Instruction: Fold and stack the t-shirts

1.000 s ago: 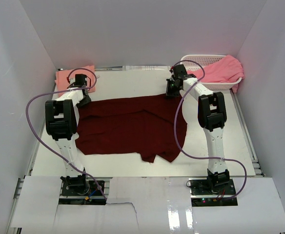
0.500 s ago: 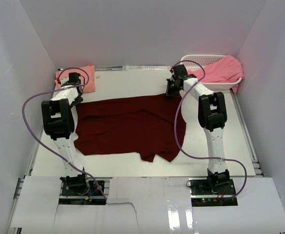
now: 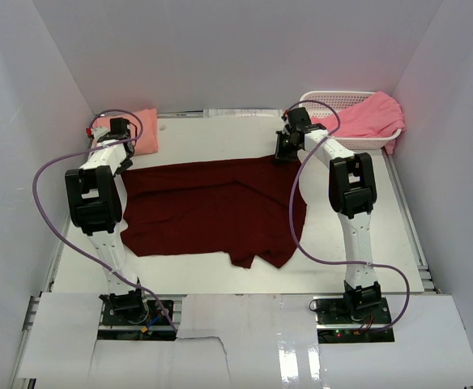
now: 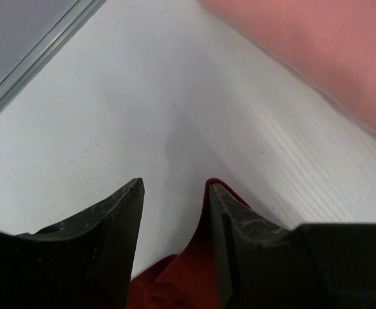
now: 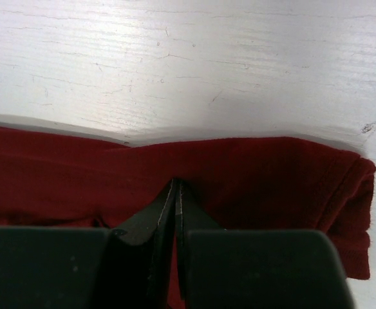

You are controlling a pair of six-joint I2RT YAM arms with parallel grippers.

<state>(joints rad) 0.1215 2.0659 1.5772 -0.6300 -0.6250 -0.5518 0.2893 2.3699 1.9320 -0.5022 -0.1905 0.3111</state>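
The maroon t-shirt (image 3: pixel 212 207) is spread out on the table (image 3: pixel 212 138), mostly flat but with a crease running through it and a rumpled flap hanging off its near right corner

Right gripper (image 5: pixel 176 183) is at the shirt's far right corner, shut with its tips resting on the cloth just inside the far hem, and you can see the cloth lying smooth right at the tips. Left gripper (image 4: pixel 174 185) is at the shirt's far left corner with its jaws apart, bare table showing through the gap and just a lick of maroon beside one finger, so I'd say it's got nothing yet

Just past that far left corner sits the salmon t-shirt (image 3: pixel 143 130), folded already by the look of it. Out past the far right corner the pink t-shirt (image 3: pixel 366 117) is draped over the white basket (image 3: pixel 325 99)

Handling-wise this is light, floppy jersey. It'll sag, drag and bunch anywhere it isn't held, and one pinch alone will just swing it around. My guess is the left needs a good bite of hem at its own corner before any fold
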